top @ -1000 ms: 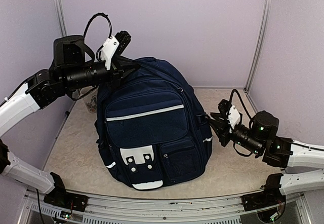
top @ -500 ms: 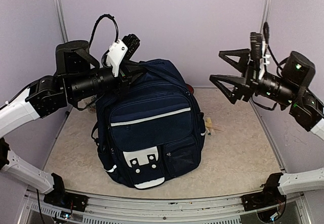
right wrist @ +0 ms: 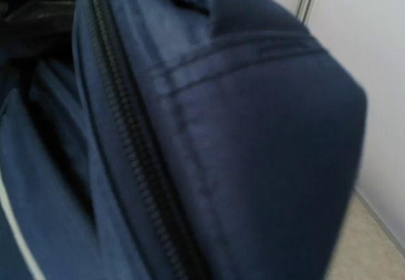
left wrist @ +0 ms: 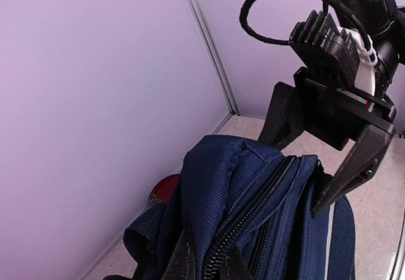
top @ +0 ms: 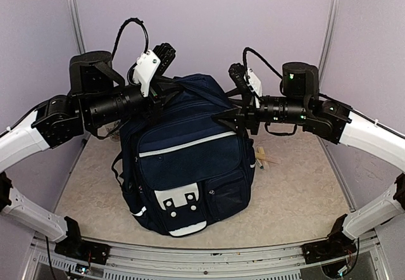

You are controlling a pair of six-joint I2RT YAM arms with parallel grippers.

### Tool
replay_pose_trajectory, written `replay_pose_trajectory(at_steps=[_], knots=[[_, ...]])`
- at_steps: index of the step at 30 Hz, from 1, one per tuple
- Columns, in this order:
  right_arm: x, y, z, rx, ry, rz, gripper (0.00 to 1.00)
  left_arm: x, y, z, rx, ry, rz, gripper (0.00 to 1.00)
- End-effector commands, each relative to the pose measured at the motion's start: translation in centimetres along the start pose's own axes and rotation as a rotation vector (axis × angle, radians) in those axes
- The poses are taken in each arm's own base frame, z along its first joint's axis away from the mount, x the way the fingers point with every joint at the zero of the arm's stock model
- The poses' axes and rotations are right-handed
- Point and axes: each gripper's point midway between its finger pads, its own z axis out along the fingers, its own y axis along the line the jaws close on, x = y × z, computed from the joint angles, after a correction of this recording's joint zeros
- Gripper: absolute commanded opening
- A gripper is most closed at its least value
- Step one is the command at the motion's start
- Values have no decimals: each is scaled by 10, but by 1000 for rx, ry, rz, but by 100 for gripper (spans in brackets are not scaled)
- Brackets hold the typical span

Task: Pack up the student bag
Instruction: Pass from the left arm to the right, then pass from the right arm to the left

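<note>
The student bag (top: 190, 159) is a navy backpack standing upright mid-table, with a white stripe and a white dotted patch on its front. My left gripper (top: 166, 93) is shut on the fabric beside the top zipper (left wrist: 253, 223), holding the bag's top up; in the left wrist view its fingers (left wrist: 183, 261) pinch that fold. My right gripper (top: 231, 102) is at the bag's upper right corner, open, one finger on each side of the top edge (left wrist: 296, 173). The right wrist view is filled by blurred navy fabric (right wrist: 266, 134) and a zipper (right wrist: 126, 140); its own fingers do not show.
A red round object (left wrist: 161, 188) lies behind the bag by the back wall. A small pale wooden item (top: 264, 159) lies on the table right of the bag. A small cluttered thing (top: 115, 130) sits at its left. Walls enclose the table on three sides.
My right arm rose from the bag's right side, opened wide, then swung left onto the bag's top right corner. The left gripper kept hold of the bag's top.
</note>
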Motion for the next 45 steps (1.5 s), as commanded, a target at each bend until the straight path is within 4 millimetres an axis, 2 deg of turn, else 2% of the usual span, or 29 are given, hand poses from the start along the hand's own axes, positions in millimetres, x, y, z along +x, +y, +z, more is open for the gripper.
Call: replay_pose_trajectory(at_steps=[1,3,4,8,9,10,12,13,14,17,21,25,27,28,31,36,38,41,43,45], knots=[[-20,2,6,-22,-67,-34,35,-64,10,-22,8,-222,-58,0],[-19,3,8,-31,-60,-35,8,-65,8,-25,25,-230,-67,0],[-18,3,8,-32,-56,-36,0,-66,7,-27,35,-235,-71,0],[-17,1,2,-60,-67,-31,0,-63,4,-37,60,-244,-101,0],[-17,1,-1,-77,-75,-29,0,-60,2,-38,70,-235,-109,14],[-17,-1,-5,-87,-85,-31,0,-55,1,-40,77,-221,-116,44],[-15,1,-11,-117,-95,-47,0,-39,-3,-42,87,-169,-136,91],[-13,2,-13,-133,-97,-58,0,-29,-4,-42,84,-133,-145,98],[-10,4,-15,-152,-99,-75,0,-16,-2,-46,74,-89,-157,99],[-6,8,-20,-214,-95,-102,0,9,3,-63,48,-20,-223,99],[-4,1,-23,-256,-80,-122,0,29,15,-97,3,-7,-298,99],[-6,-9,-23,-254,-86,-137,0,63,9,-113,15,36,-348,99],[-7,-14,-22,-255,-86,-144,0,76,-4,-112,63,42,-374,99],[-8,-16,-22,-261,-88,-150,0,86,-9,-108,76,56,-381,99],[-13,-18,-21,-283,-106,-168,0,99,-18,-93,90,66,-380,99],[-20,-19,-13,-345,-127,-194,0,93,-20,-67,94,40,-335,98],[-21,-23,-9,-352,-132,-204,0,86,-19,-64,111,7,-341,89],[-23,-29,-1,-363,-141,-210,0,78,-26,-66,170,-49,-375,68],[-25,-33,4,-369,-147,-204,0,83,-34,-66,202,-47,-395,55],[-30,-37,8,-363,-158,-196,0,90,-38,-65,215,-30,-413,35]])
